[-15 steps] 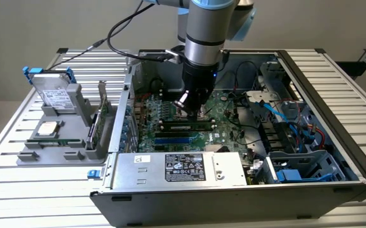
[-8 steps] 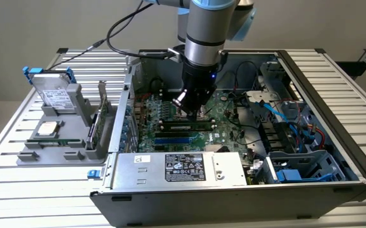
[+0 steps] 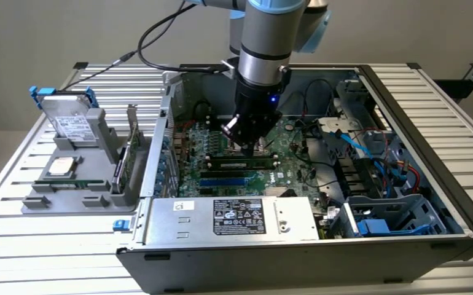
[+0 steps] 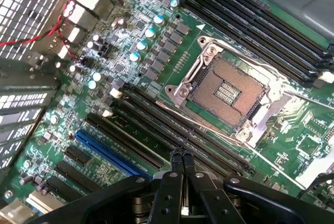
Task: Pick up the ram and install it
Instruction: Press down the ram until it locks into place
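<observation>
**End effector clenched over the memory slots**

At the near edge of the open computer case (image 3: 302,246), a grey power supply (image 3: 232,218) with a black label faces the camera. Just beyond it, the ram (image 3: 238,163) lies lengthwise in a slot on the green motherboard (image 4: 130,51), its white label showing. Directly above the ram, the end effector (image 4: 181,162) hovers with its fingertips (image 4: 176,160) pressed together, empty. Beside it sits the bare processor socket (image 4: 224,91). Toward the exterior view's left, a grey holder (image 3: 77,178) on the slatted tabletop (image 3: 23,233) carries a drive (image 3: 66,117) with blue clips.
</observation>
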Action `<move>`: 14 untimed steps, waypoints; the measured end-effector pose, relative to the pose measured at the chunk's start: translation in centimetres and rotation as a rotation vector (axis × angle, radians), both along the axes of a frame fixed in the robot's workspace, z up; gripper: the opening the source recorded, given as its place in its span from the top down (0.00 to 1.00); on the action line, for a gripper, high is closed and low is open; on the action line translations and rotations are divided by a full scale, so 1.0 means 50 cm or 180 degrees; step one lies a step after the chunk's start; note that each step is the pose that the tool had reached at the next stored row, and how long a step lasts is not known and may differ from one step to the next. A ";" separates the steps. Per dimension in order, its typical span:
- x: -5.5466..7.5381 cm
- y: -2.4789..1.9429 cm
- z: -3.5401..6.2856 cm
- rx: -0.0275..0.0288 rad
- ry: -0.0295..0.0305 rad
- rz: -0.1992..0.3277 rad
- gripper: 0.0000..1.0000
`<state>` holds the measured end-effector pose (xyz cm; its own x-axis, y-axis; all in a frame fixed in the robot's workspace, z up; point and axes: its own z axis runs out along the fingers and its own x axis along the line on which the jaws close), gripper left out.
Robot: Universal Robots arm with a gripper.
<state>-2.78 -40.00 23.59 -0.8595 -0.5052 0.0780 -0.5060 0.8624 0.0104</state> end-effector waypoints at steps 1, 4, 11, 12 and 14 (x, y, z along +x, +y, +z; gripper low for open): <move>0.000 0.0000 0.000 0.0000 0.0000 -0.0060 0.90; 0.000 0.0000 -0.001 0.0000 0.0000 -0.0229 0.90; 0.000 0.0000 -0.002 0.0000 0.0000 -0.0635 0.90; 0.000 0.0000 -0.002 0.0000 0.0000 -0.0694 0.90; 0.000 0.0000 -0.002 0.0000 0.0000 -0.0809 0.90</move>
